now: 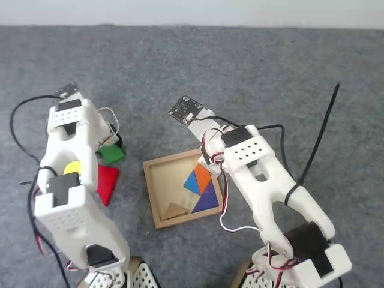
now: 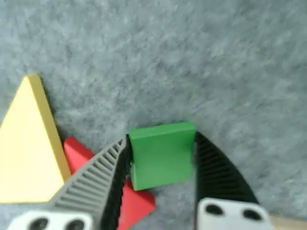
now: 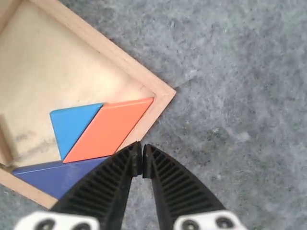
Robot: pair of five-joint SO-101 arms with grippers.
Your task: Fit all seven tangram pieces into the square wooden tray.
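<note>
Left claw (image 2: 161,139) open around green square piece (image 2: 162,155); right claw (image 3: 142,145) pinched together by square wooden tray (image 3: 120,58).

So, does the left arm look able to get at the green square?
Likely yes: the left gripper sits with its jaws on both sides of the green square, and nothing lies between them.

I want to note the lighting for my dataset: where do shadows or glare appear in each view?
High view: soft, even light, only faint shadows on the grey carpet, no glare on the wooden tray. Left wrist view: the green square between the jaws of the left end effector is evenly lit, without glare. Right wrist view: a soft shadow lies on the carpet beside the tray's corner.
</note>
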